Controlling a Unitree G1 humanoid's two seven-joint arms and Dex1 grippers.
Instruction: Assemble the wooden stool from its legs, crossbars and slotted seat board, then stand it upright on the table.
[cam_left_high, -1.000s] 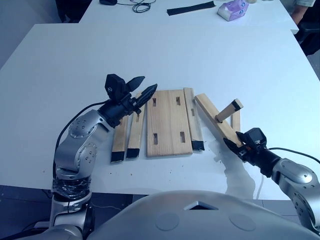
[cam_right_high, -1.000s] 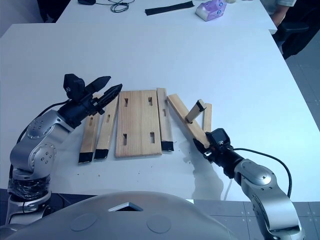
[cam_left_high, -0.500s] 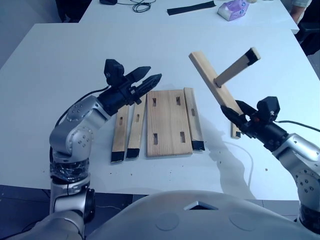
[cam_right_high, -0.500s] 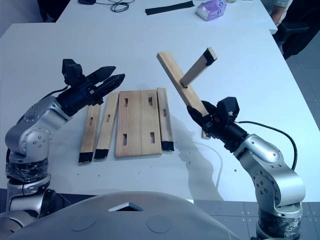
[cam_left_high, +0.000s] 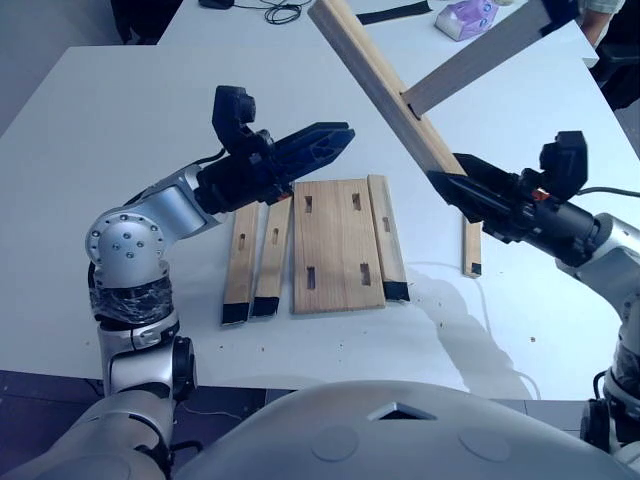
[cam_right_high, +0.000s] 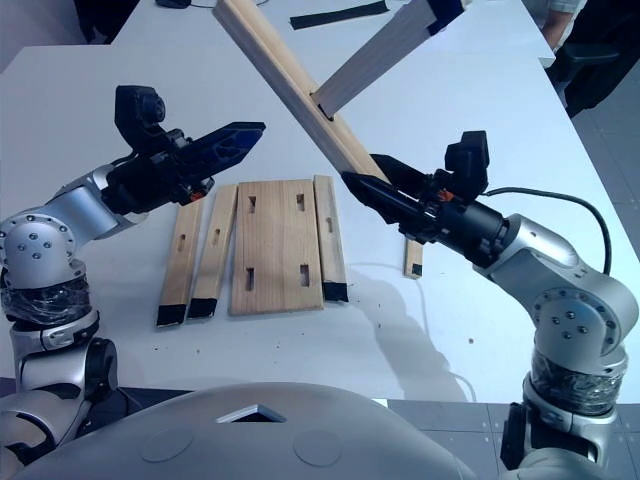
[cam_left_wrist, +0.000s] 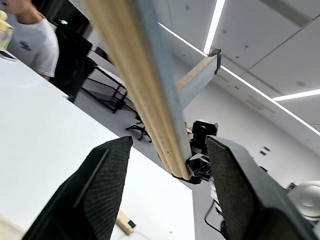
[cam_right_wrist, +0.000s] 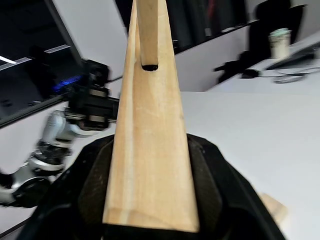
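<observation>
**Leg aloft, left pincer closing the gap**

The right pincer (cam_left_high: 455, 187) pinches the lower end of a leg (cam_left_high: 375, 70), with a crossbar (cam_left_high: 480, 55) slotted into it. The leg's long axis climbs from centre right to the frame's top middle. The left pincer (cam_left_high: 335, 138), spread, points at it from the left, probably not touching. The seat board (cam_left_high: 337, 245) lies flat on the worktop (cam_left_high: 130, 110) below.

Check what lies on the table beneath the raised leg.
One wooden piece with a dark end lies beneath the leg; the right gripper covers its far end.
</observation>
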